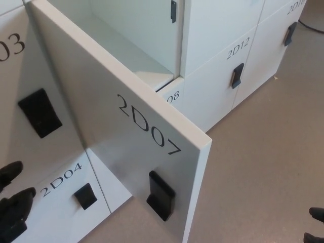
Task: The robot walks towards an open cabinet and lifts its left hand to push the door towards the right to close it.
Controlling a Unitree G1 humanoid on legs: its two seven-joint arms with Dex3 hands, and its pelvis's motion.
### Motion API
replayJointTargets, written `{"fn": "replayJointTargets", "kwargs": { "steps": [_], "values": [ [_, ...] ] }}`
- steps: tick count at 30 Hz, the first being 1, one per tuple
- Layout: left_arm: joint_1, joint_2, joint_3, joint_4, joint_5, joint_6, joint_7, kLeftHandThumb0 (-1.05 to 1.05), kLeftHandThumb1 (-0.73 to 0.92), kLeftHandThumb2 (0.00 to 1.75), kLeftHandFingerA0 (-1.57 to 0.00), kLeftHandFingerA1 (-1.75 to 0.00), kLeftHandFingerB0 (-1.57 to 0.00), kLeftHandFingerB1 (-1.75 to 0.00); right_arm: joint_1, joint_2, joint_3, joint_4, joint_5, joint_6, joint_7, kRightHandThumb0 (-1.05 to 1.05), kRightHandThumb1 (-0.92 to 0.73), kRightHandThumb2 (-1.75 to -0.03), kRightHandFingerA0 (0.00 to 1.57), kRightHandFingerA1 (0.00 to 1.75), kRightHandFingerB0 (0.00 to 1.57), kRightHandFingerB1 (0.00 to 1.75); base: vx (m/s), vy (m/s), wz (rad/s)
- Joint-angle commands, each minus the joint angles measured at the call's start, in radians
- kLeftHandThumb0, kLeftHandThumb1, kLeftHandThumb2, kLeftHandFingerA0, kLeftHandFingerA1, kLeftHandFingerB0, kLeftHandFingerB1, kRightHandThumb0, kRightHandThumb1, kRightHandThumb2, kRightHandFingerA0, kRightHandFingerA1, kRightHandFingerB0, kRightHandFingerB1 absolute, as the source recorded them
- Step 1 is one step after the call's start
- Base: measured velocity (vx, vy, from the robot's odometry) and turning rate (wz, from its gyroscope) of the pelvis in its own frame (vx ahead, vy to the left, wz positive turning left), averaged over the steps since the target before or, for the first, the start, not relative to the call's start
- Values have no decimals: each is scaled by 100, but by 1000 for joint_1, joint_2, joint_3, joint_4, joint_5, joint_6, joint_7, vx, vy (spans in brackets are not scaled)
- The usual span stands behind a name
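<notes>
The white cabinet door marked 2D07 [101,111] stands wide open, swung out towards me, with a black handle [161,195] near its lower free edge. Behind it the open compartment [126,45] shows a bare white inside. My left hand [12,207] is at the bottom left corner, low and to the left of the door. Its black fingers are apart, hold nothing, and are clear of the door. Only the tips of my right hand [315,225] show at the bottom right edge.
Closed white doors with black handles surround the open one: 2D04 [61,187] below left, the door ending in 03 [30,101] at left, and 2D12 [223,76] at right. Grey-brown floor [263,162] lies to the right of the door's free edge.
</notes>
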Motion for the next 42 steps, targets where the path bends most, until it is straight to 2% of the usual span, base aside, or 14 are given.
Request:
{"fn": "replayJointTargets", "kwargs": {
  "steps": [1,10,11,14,15,22,23,24,25,30,31,35,36,42],
  "values": [
    [90,9,-59,-187,48,-138,-55,-29,71,59,-72,-63,-56,-54,3,-21,7,-4,-15,-20,-4,-9,-62,-57,77,57,57,47,0,0,0],
    [-67,22,-238,-344,129,-96,-61,-33,74,61,-78,-77,-65,-67,21,-16,20,-44,-26,4,-17,-10,-58,-56,78,56,57,46,0,0,0],
    [-143,29,-304,-379,176,-54,-66,-41,53,91,-82,-82,-71,-75,22,-17,20,-54,-26,5,-17,-10,-58,-56,78,57,57,46,0,0,0],
    [-376,34,-480,-416,290,50,-105,-43,52,90,-82,-80,-74,-73,23,-20,19,-75,-24,11,-15,-12,-58,-57,77,57,57,46,0,0,0],
    [-445,25,-524,-394,323,61,-118,-43,62,58,-91,-68,-82,-59,28,-19,19,-85,-24,13,-16,-13,-59,-57,77,57,56,46,0,0,0],
    [-848,-72,-704,-114,484,47,-130,-47,62,59,-98,-61,-86,-51,77,-6,31,-172,-43,7,-31,-13,-59,-56,78,58,58,46,0,0,0],
    [-891,-81,-719,-81,499,47,-130,-48,56,97,-88,-78,-80,-68,85,-1,34,-184,-45,4,-32,-13,-58,-56,79,59,58,46,0,0,0],
    [-911,-82,-726,-66,504,50,-128,-48,56,97,-88,-78,-80,-68,90,2,36,-192,-46,4,-32,-13,-58,-56,79,59,58,46,0,0,0],
    [-1020,-111,-752,38,541,40,-122,-54,71,62,-84,-71,-75,-49,98,10,42,-215,-51,7,-36,-12,-58,-56,79,60,58,47,0,0,0],
    [-1373,-221,-828,462,636,-2,-79,-50,71,61,-84,-91,-75,-52,146,29,69,-285,-75,5,-46,-13,-60,-57,78,58,59,47,0,0,0],
    [-1536,-266,-874,679,688,1,-55,-49,70,61,-76,-70,-70,-46,193,47,92,-323,-94,-11,-54,-12,-60,-57,77,57,59,47,0,0,0],
    [-1714,-297,-918,917,744,42,10,-48,72,62,-54,-51,-53,-41,262,77,127,-393,-121,-12,-70,-20,-56,-62,74,59,57,50,0,0,0],
    [-1794,-276,-936,1011,766,69,13,-54,78,64,-25,-38,-17,-31,299,86,134,-454,-121,-1,-70,-14,-61,-57,76,57,60,48,0,0,0],
    [-1845,-134,-953,1133,775,104,26,-60,71,62,-38,-41,-20,-30,388,93,135,-618,-110,25,-57,-16,-63,-58,77,55,59,46,0,0,0]
  ]
}}
